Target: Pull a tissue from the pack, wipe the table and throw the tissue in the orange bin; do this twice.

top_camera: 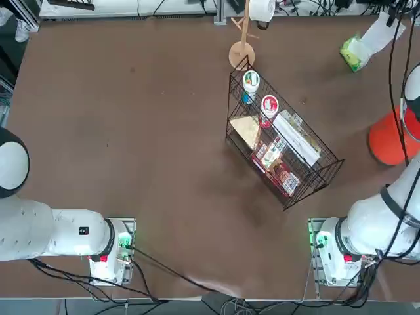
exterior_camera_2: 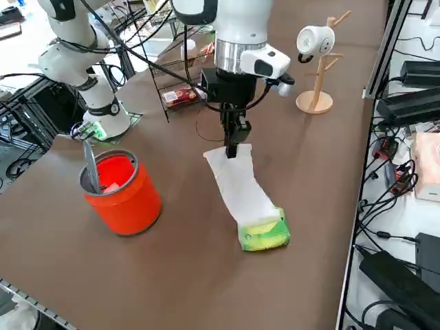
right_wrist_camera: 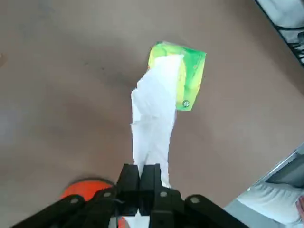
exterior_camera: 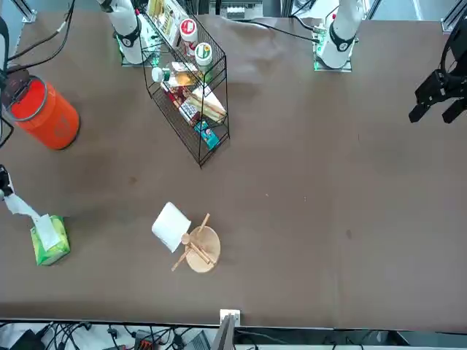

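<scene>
Tissue (exterior_camera_2: 240,189) spans from the claw to the pack, above the far right part of the tabletop as seen from overhead. Items by size, descending.

Tabletop (top_camera: 164,151): matte brown, carries everything below.

Right arm (exterior_camera_2: 251,27): white with black and grey sections, reaching over the tabletop near the pack.

Basket (top_camera: 282,134): black wire, set obliquely. Contents: two white-capped containers, one cap marked red, the other green; red-and-white packets; a long white box; a pale wedge-shaped pack.

Orange bin (exterior_camera_2: 130,199): upright, grey rim, between the right arm's base and the pack. A pale reddish item shows inside; identity cannot be told.

Wooden stand (exterior_camera_2: 320,79): round foot, branching pegs, beyond the basket from the robot. White mug (exterior_camera_2: 315,41) hangs on it.

Right claw (right_wrist_camera: 142,173): clenched on the tissue, fingers together, raised above the tabletop. Tissue is white, elongated, slightly creased, ragged along one edge.

Pack (exterior_camera_2: 265,232): green and yellow, resting on the tabletop, touching the tissue's far end; well apart from the basket.
</scene>
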Tool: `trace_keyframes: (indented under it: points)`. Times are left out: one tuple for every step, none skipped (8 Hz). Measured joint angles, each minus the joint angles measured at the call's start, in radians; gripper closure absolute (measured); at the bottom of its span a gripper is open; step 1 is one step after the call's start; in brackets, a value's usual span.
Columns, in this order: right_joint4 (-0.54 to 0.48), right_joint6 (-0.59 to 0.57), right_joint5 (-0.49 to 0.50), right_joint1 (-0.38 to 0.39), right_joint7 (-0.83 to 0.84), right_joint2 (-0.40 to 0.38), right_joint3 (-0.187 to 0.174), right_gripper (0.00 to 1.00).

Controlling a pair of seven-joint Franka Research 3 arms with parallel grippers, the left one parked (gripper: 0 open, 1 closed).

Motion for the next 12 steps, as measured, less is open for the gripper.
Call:
trace_keyframes:
  points:
    - [0.017, -0.032, 0.000, 0.006, 0.000, 0.000, 0.000, 0.99]
    - [0.029, -0.053, 0.000, 0.010, 0.000, 0.000, 0.000, 0.99]
    - [0.036, -0.064, 0.000, 0.010, 0.000, 0.000, 0.000, 0.99]
    - [0.039, -0.075, 0.000, 0.013, 0.000, 0.000, 0.000, 0.99]
    - [0.040, -0.090, 0.000, 0.021, 0.002, 0.000, 0.001, 0.99]
    - [0.043, -0.110, 0.001, 0.036, 0.019, 0.000, 0.001, 0.99]
    - [0.045, -0.136, 0.002, 0.056, 0.055, 0.000, 0.002, 0.99]
    - [0.047, -0.164, 0.025, 0.076, 0.105, 0.000, 0.002, 0.99]
    - [0.048, -0.194, 0.077, 0.090, 0.160, 0.000, 0.003, 0.99]
    - [0.053, -0.224, 0.140, 0.094, 0.209, -0.001, 0.003, 0.99]
    - [0.057, -0.258, 0.198, 0.094, 0.251, -0.004, 0.003, 0.99]
    - [0.060, -0.299, 0.253, 0.095, 0.289, -0.006, 0.003, 0.99]
